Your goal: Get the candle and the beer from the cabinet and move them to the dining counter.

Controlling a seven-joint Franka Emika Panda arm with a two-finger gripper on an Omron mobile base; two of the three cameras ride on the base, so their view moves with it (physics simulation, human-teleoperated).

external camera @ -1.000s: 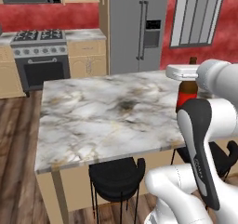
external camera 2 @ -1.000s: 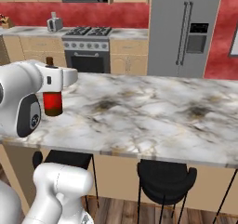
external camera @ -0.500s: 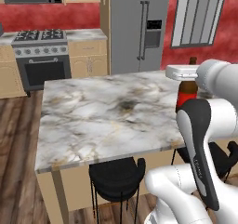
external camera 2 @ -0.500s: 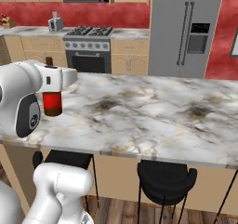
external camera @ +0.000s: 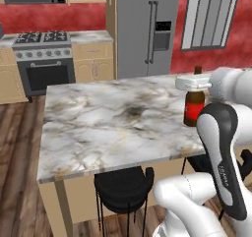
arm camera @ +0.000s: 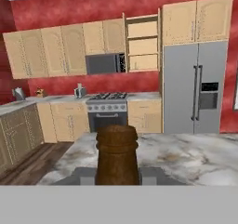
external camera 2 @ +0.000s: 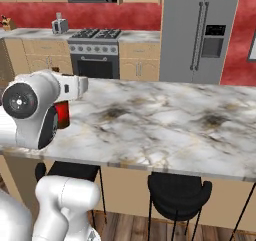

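Observation:
The beer [external camera: 194, 106], a dark brown bottle with a red label, stands upright over the dining counter [external camera: 108, 128]. My gripper [external camera: 195, 83] is shut on its neck from the side. In the right base view my arm hides most of the beer [external camera 2: 62, 114]; only the red label peeks out. The hand view looks level past the brown bottle top [arm camera: 117, 151], with a finger [arm camera: 82, 175] on each side. I cannot tell whether the bottle's base touches the marble. The cabinet [arm camera: 142, 44] on the far wall stands open, its shelves nearly bare. The candle is on its lowest shelf.
Black stools [external camera: 123, 187] [external camera 2: 177, 192] are tucked under the counter's near edge. Beyond the island stand a gas stove [external camera: 44, 59] and a steel fridge [external camera: 142, 29]. Wide bare marble [external camera 2: 165, 125] stretches away from the bottle.
The gripper and the bottle have sunk slightly toward the counter top; the grip and everything else look the same.

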